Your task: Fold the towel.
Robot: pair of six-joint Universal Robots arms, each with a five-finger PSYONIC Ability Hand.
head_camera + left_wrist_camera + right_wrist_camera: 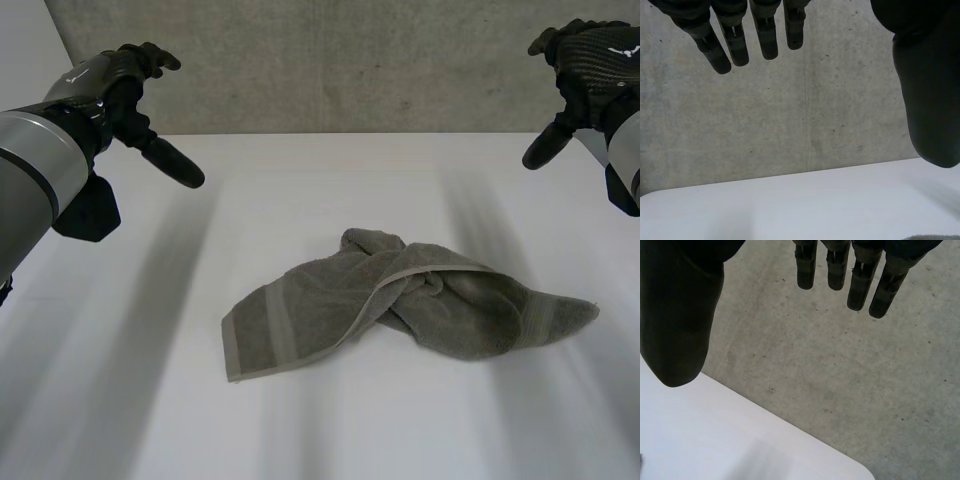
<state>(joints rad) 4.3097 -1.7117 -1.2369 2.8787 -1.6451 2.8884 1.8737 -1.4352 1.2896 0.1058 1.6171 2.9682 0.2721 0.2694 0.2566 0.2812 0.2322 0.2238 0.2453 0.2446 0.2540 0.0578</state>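
A grey-brown towel (400, 300) lies crumpled and twisted in the middle of the white table (300, 180), one banded end spread flat toward the front left, the other toward the right. My left hand (125, 85) hangs high at the back left, well away from the towel, open with straight fingers (735, 42) and the thumb (930, 100) apart. High at the back right, my right hand (585, 60) is open too, its fingers (860, 282) straight and its thumb (677, 325) spread. Neither hand touches the towel. A sliver of the towel (935, 237) shows beyond the left thumb.
A grey concrete wall (350, 60) rises behind the table's far edge. The table's rounded far corner (860, 470) lies below my right hand.
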